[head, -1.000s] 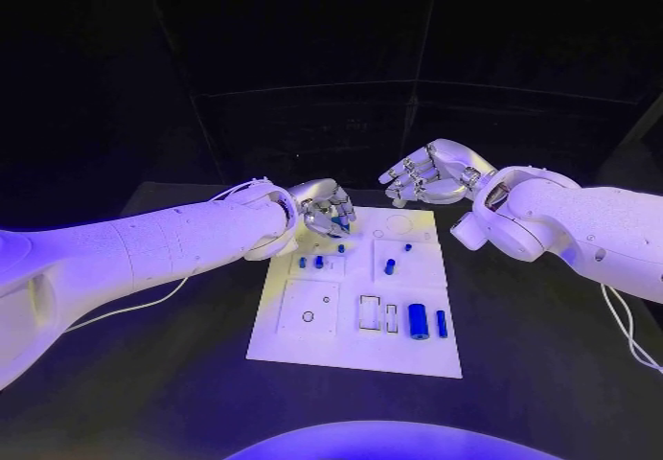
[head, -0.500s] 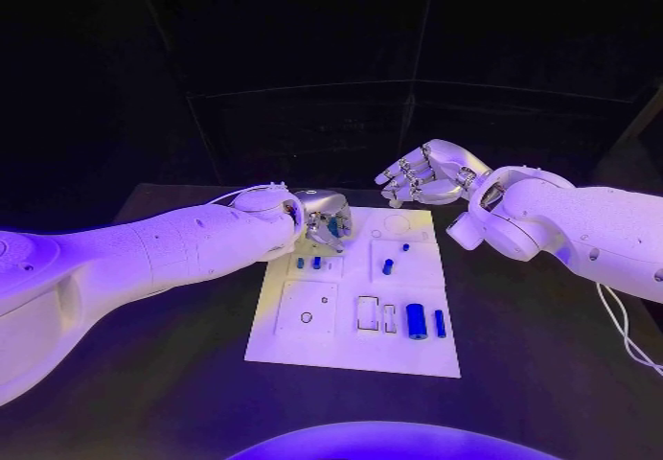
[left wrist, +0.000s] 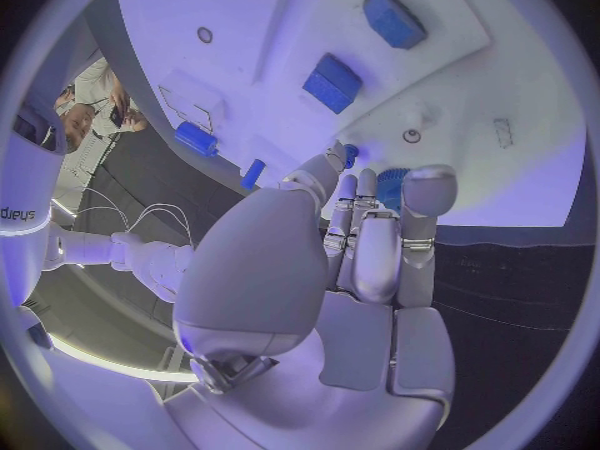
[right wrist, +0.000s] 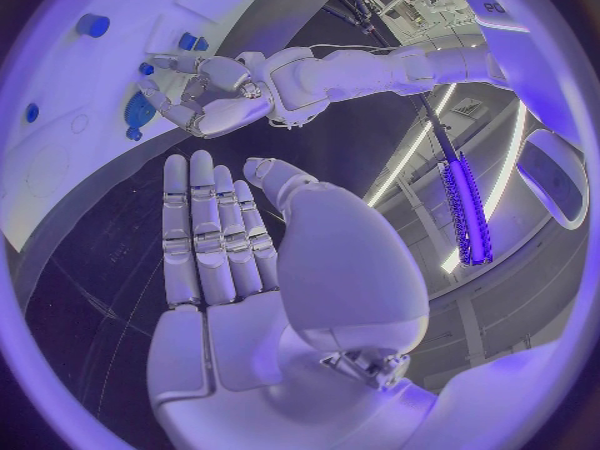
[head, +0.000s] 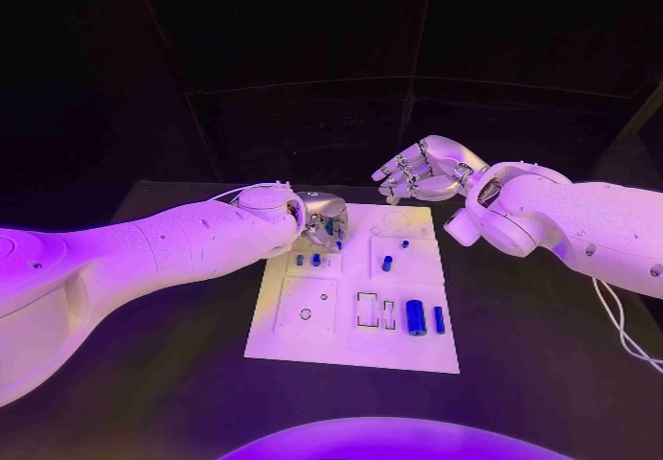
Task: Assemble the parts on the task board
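the left hand (head: 322, 217) hangs over the task board's (head: 318, 350) far-left corner, fingers drawn together round a blue part (left wrist: 391, 184); whether it grips it cannot be told. the right hand (head: 422, 171), flat and empty, hovers beyond the far edge, so the left hand is nearer.

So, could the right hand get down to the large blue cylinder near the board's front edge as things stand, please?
Probably yes. The right hand hovers open above the task board's far end, the large blue cylinder lies uncovered, and the left hand is at the far left corner, away from it.
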Available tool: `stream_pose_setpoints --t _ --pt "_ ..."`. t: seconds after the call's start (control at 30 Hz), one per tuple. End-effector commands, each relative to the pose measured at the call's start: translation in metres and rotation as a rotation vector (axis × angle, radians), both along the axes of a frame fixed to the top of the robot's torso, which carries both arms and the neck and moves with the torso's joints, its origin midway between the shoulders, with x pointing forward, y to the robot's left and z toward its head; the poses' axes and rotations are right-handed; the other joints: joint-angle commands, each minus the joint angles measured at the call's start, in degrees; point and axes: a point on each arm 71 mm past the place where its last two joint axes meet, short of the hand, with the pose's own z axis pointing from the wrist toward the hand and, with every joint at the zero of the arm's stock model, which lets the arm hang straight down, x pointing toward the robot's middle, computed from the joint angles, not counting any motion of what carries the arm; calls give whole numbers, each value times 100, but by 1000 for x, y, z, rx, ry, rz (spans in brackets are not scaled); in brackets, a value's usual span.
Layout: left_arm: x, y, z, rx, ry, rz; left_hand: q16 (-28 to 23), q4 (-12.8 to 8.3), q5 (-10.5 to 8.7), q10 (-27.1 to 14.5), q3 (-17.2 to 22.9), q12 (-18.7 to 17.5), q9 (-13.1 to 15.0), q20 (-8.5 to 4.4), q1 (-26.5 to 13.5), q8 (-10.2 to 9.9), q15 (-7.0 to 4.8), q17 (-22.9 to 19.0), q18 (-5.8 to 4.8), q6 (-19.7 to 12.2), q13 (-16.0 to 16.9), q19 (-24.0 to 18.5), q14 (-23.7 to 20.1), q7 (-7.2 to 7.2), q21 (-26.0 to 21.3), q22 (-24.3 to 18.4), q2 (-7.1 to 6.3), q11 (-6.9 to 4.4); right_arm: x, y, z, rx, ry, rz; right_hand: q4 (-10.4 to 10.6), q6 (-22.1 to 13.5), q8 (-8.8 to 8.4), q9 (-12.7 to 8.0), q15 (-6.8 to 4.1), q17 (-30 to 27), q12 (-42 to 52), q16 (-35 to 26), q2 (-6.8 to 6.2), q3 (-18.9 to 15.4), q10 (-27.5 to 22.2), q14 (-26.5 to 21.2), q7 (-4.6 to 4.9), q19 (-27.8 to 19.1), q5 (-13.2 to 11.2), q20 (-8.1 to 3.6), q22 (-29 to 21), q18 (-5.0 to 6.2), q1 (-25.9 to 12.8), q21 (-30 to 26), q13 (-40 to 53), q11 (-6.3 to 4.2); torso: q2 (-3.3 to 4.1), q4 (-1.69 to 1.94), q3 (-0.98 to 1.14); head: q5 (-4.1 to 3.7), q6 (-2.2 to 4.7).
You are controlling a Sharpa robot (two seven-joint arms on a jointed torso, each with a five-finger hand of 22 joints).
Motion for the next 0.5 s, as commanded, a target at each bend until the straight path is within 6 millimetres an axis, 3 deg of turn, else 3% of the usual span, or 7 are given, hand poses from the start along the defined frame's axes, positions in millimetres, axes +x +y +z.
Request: stream_pose_setpoints --t 0.03,0.5 --pt "0 0 -2 29 3 -4 12 -7 30 76 56 -43 -13 3 5 -30 -28 -10 -112 67 -23 55 83 2 58 46 46 3 0 2 2 7 -17 7 -34 -15 33 -2 20 -5 20 9 25 2 -18 18 22 -13 14 -2 -3 91 -26 -29 -6 -4 0 1 -4 6 -10" --pt "0 -4 -6 35 17 -8 23 -36 33 262 233 -205 -61 -14 28 -127 -42 -44 -149 205 -90 114 89 -10 231 261 76 -15 0 3 2 7 -16 10 -42 -11 36 -1 19 -13 22 10 32 7 -17 20 21 -11 15 -3 -1 92 -20 -27 -6 -5 2 5 1 12 -22"
